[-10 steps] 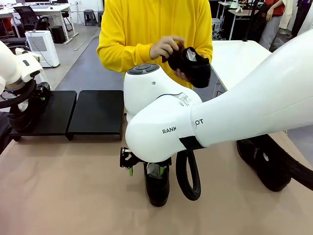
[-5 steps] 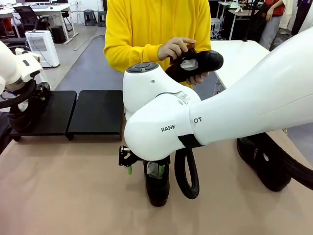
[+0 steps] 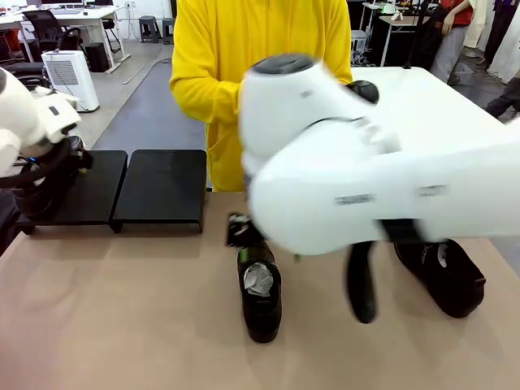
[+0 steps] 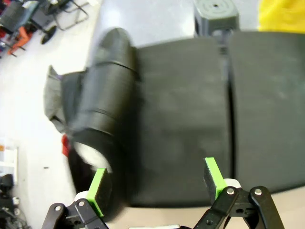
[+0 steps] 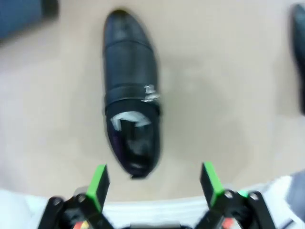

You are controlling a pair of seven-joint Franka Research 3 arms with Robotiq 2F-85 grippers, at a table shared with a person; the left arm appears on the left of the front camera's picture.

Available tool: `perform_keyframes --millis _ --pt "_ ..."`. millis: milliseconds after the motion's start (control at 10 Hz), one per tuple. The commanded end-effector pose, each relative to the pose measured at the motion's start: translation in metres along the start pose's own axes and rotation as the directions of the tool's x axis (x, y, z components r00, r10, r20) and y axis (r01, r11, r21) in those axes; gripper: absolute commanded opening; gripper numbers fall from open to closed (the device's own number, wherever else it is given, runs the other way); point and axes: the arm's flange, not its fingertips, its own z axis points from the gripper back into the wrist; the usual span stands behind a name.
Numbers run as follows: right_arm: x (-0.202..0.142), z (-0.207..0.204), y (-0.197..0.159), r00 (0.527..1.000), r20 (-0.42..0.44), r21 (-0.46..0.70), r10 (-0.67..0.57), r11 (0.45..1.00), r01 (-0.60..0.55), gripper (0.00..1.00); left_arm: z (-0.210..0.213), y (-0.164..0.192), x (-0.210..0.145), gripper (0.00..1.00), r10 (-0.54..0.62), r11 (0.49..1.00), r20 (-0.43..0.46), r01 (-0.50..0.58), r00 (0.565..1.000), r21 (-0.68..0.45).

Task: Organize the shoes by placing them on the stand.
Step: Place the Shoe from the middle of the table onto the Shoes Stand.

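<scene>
Shoe point(image 5: 129, 95), glossy black, lies under wide-spread right hand point(image 5: 153, 168); left hand point(image 4: 155, 168) equally wide over matte stand point(image 4: 183, 109).

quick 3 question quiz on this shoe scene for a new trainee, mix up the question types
1. Which gripper hangs over the stand?
2. Where does the middle shoe lie? A) on the stand B) on the tan table C) in the left gripper
3. True or false: the right gripper is shut on the middle shoe.

Key: 1 the left gripper; 2 B; 3 false, its jaws stand open with the shoe lying free on the table.
</scene>
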Motion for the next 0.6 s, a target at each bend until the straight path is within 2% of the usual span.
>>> perform_keyframes --millis 0,100,200,300,400,500 --pt "-0.008 0.015 -0.069 0.981 0.04 0.017 -0.188 0.982 0.187 1.0 0.026 -0.045 -0.029 1.0 0.056 0.991 -0.089 -0.066 0.994 -0.113" --pt "0.0 0.016 -0.099 0.95 0.028 0.022 -0.312 0.95 0.311 1.0 0.035 -0.08 -0.045 1.0 0.071 0.975 -0.239 -0.118 0.968 -0.189" --pt "0.008 0.012 -0.117 0.922 0.006 0.018 -0.387 0.922 0.387 1.0 0.039 -0.101 -0.053 1.0 0.033 0.968 -0.305 -0.106 0.952 -0.225" --pt "0.016 0.005 -0.129 0.895 -0.017 0.01 -0.445 0.895 0.446 1.0 0.049 -0.113 -0.058 1.0 -0.006 0.969 -0.313 -0.072 0.95 -0.238" --pt "0.023 -0.003 -0.139 0.873 -0.053 0.008 -0.485 0.874 0.486 1.0 0.056 -0.105 -0.053 1.0 -0.007 0.97 -0.288 -0.064 0.958 -0.236" --pt "0.027 -0.014 -0.143 0.848 -0.102 0.025 -0.52 0.851 0.525 1.0 0.025 -0.143 -0.079 1.0 0.014 0.968 -0.285 -0.085 0.958 -0.237"
